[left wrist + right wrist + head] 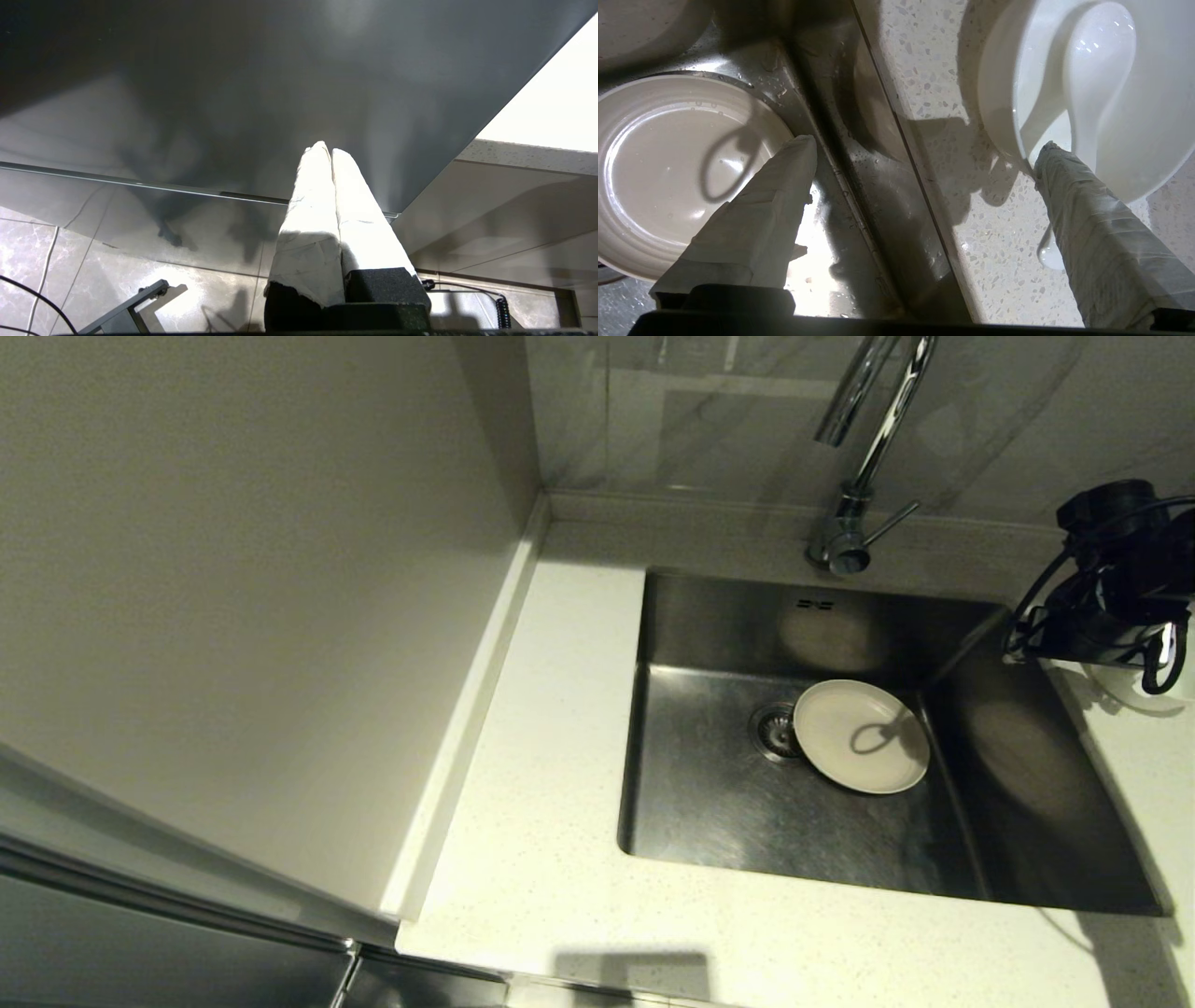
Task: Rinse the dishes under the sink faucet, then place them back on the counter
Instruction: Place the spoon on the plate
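one counter (pixel 523 859) of pale speckled stone takes up the lower right of the head view, wrapped around the sink (pixel 709 803), a square steel basin sunk into it. the faucet (pixel 864 448) rises from the counter behind the sink, its thin lever sticking out to the side from the base. on the sink floor lies the plate (pixel 861 735), flat, rim just over the edge of the drain (pixel 773 730), with beads of water on it in the right wrist view.

the right gripper (pixel 924 144) hangs over the sink's right edge, where steel wall meets counter. its two wrapped fingers (pixel 1083 219) are spread wide apart and grasp nothing. one finger is over the sink side, its tip above the plate's rim; the other is over the counter side, its tip in front of the bowl's rim, and whether it touches the rim cannot be told. in the head view this arm shows only as a dark body with looped cables at the right edge, above the counter beside the sink.

the bowl (pixel 1148 140) stands on the counter just beyond that finger, well clear of the sink. the spoon (pixel 1099 65) lies inside the bowl, its scoop up against the far wall; a little white shape on the counter by the finger may be its handle end, but that is not clear.

the left gripper (pixel 331 151) is parked low, away from the sink, pointing forward and somewhat down at a dark cabinet front. its wrapped fingers are pressed together with nothing between them.
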